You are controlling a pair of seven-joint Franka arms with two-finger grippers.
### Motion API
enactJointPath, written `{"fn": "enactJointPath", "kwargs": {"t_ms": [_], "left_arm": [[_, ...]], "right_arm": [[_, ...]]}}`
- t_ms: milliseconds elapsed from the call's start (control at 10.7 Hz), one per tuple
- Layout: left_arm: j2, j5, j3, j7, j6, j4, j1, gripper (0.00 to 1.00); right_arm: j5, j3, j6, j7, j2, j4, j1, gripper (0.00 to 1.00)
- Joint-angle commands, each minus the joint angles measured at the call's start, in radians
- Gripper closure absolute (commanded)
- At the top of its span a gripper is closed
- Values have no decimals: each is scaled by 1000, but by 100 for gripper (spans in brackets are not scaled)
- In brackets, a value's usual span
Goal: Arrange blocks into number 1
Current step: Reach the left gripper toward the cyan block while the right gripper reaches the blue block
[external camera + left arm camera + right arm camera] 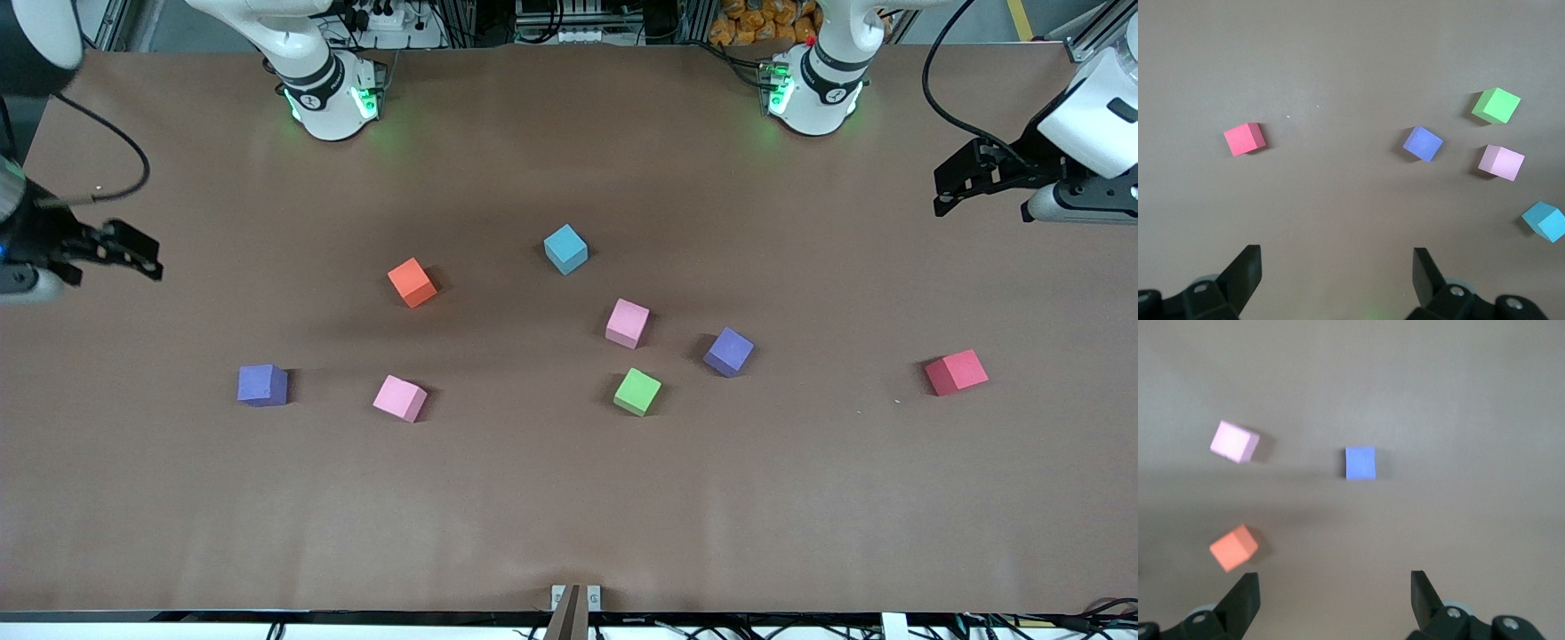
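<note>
Eight foam blocks lie scattered and apart on the brown table. Light blue [565, 248], orange [412, 282], pink [628, 322], purple [728, 351] and green [637, 391] sit around the middle. Red [956, 372] lies toward the left arm's end. A second purple [262, 385] and a second pink [399, 397] lie toward the right arm's end. My left gripper [941, 191] [1337, 267] hangs open and empty over bare table at its end; its wrist view shows red [1245, 139], purple [1423, 143] and green [1496, 105]. My right gripper [151, 258] [1335, 593] hangs open and empty over its end, with orange [1233, 547], pink and purple in its wrist view.
The table [569, 516] is covered in plain brown paper. The two arm bases [331, 98] [813, 89] stand along the edge farthest from the front camera. A small bracket [575, 597] sits at the nearest edge. Cables trail near both hands.
</note>
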Motion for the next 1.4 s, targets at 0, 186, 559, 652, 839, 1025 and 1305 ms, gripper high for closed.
{"fn": "enactJointPath", "kwargs": {"t_ms": [0,186,559,652,839,1025,1305], "left_arm": [[-13,-19,-2,24,1,-6,6,0],[-9,-27,-5,21,3,-8,-3,0],[7,-82,-24,-256,166,-185,-235,0],[20,-84,-71,-310,237,-237,-269,0],[76,-84,-186,-566,334,-288,-314,0],[158,-84,-200,-693,383,-291,-417,0],[292,-85,-188,-993,480,-293,-574,0]], "right_arm": [[-9,-67,-57,-15,-38,-5,49,0],[-7,-97,-59,-15,-38,-3,78,0],[-6,-97,-59,-13,-35,-5,78,0],[1,-94,-65,-9,-25,-6,78,0],[75,-91,-33,20,61,-5,78,0],[86,-92,64,28,183,-8,68,0],[76,-95,177,30,349,-3,36,0]]}}
